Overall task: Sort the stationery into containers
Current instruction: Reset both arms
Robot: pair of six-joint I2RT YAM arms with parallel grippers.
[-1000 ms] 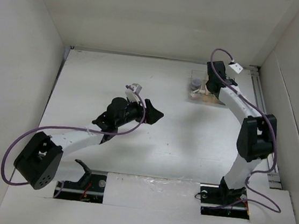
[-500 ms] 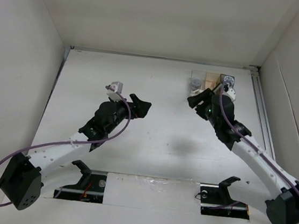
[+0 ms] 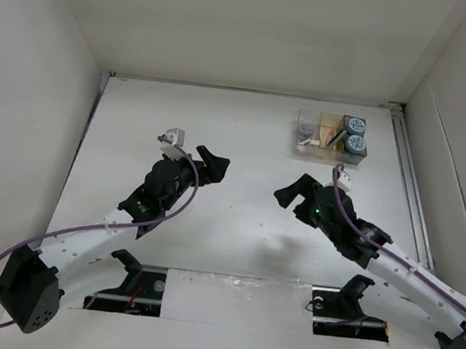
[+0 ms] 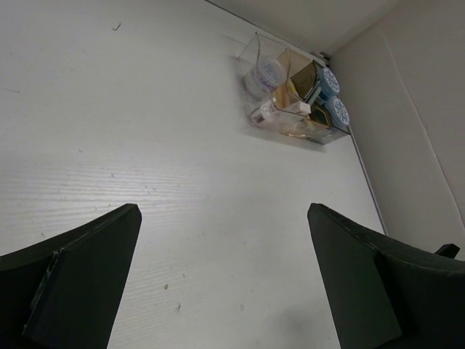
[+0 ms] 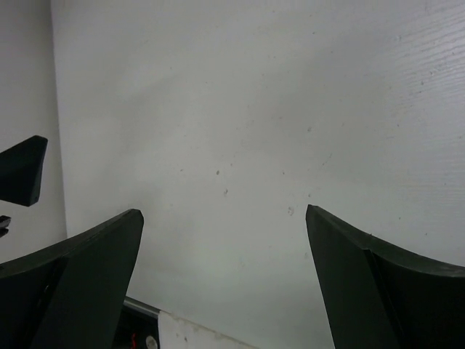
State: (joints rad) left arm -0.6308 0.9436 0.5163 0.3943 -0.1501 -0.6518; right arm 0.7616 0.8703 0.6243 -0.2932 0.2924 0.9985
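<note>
Two round blue-grey rolls (image 3: 355, 125) fill the dark end of the tray (image 3: 303, 117) (purplish pot (image 3: 305, 130) in the clear end). Left pincer (image 3: 211, 164) and right pincer (image 3: 292, 191) gape wide, empty.

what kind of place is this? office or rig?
Probably a lab test cell: white table boxed by plain white panels, two arms bolted at its edge, one small organiser tray of stationery.

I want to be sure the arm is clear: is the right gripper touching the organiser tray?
Apart. The top external view shows the right gripper, open, well clear of the organiser tray, with bare table between them.
</note>
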